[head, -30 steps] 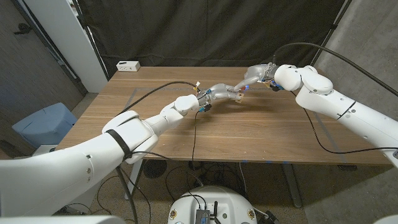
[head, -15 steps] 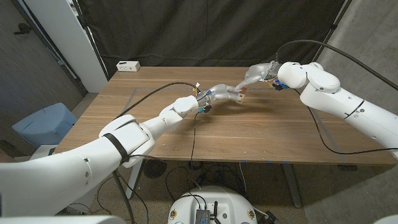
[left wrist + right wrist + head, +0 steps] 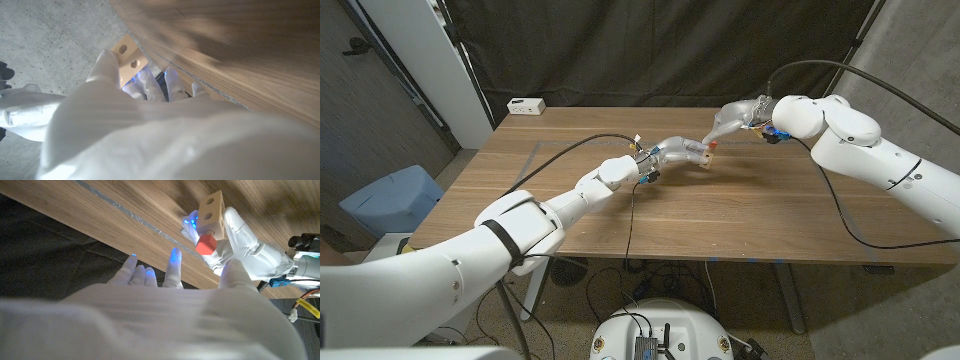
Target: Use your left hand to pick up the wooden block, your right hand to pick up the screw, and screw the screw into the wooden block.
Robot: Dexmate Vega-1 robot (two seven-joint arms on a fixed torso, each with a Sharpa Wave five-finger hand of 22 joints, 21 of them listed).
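Pale bare-wood block (image 3: 210, 213), glossy red plastic screw head (image 3: 205, 245), matt wood-grain table (image 3: 720, 205).

Place: a lab or test room.
Signs: black curtain (image 3: 660, 45) at 12 o'clock behind the wooden worktop (image 3: 740, 215), bare concrete floor (image 3: 910, 60), loose cables (image 3: 650, 285) underneath.

Both arms (image 3: 520, 225) have smooth white rounded shells, the left one with a black band near the elbow, black cables run along each forearm to the wrists, where blue and orange connectors show, and both hands (image 3: 250, 245) have pale translucent fingers (image 3: 174, 260) with blue-glowing tips
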